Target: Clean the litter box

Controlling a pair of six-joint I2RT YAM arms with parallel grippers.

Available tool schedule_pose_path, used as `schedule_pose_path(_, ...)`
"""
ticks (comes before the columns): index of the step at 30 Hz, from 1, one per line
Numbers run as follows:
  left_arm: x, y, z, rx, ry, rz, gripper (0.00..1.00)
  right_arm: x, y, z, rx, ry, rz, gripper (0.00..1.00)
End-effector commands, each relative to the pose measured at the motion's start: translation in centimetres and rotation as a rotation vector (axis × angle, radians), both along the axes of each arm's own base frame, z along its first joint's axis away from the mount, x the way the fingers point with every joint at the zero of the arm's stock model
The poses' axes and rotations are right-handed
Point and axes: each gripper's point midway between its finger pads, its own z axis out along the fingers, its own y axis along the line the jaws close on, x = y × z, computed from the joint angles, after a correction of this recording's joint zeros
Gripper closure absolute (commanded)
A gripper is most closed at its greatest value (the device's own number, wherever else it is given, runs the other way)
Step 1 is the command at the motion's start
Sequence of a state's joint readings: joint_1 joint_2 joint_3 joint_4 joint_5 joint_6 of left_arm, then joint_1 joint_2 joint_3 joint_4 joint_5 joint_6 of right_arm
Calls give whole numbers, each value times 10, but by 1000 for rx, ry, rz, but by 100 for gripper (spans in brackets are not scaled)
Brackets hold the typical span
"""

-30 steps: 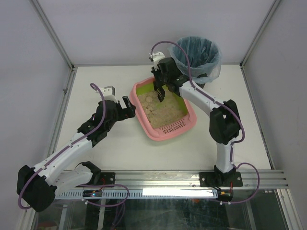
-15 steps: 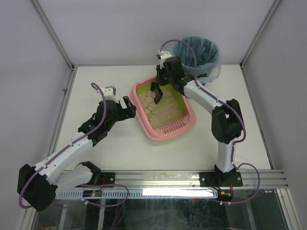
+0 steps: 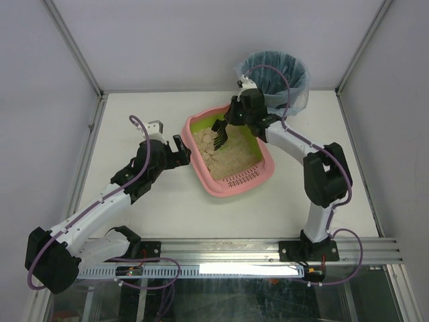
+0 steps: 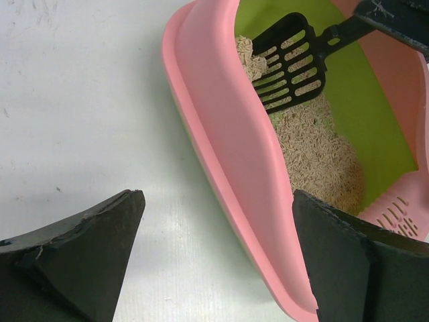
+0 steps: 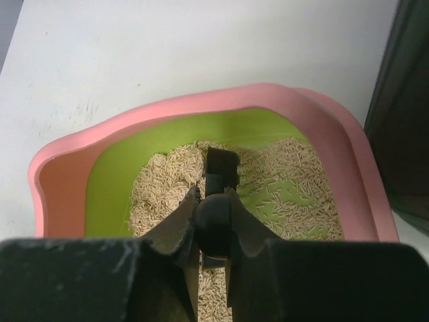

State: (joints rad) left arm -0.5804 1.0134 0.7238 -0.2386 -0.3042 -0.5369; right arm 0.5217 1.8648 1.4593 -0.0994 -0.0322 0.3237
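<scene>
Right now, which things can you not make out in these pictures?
- Right wrist view: the right gripper and handle hide the scoop head; its load is unknown.
- Top view: the bin interior is too dark and small to read.
- Left wrist view: one finger of the left gripper covers most of the litter box grille.

White table (image 3: 268,215) with litter box (image 3: 263,173)
</scene>
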Motion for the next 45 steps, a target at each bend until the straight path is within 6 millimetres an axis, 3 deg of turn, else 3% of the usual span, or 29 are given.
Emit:
schedule_pose_path(1, 7, -5, 22, -50, -61, -10, 1, -31, 12, -21, 124, 123, -8, 100)
schedule_pose_path(11, 9, -7, 21, -54, -54, -16, 1, -56, -11, -40, 306, 158, -196, 100)
schedule_pose_path(15, 9, -8, 20, -54, -51, -20, 1, -62, -20, -37, 327, 134, -249, 100)
schedule_pose_path(24, 10, -10, 22, -59, -53, -22, 1, -63, -49, -1, 404, 24, -388, 100)
schedule_pose_path(37, 11, -11, 22, -60, -52, -28, 1, -86, -88, 18, 615, -40, -484, 100)
schedule_pose_path(45, 13, -16, 24, -67, -51, -41, 1, -97, -107, 36, 663, -127, -455, 100)
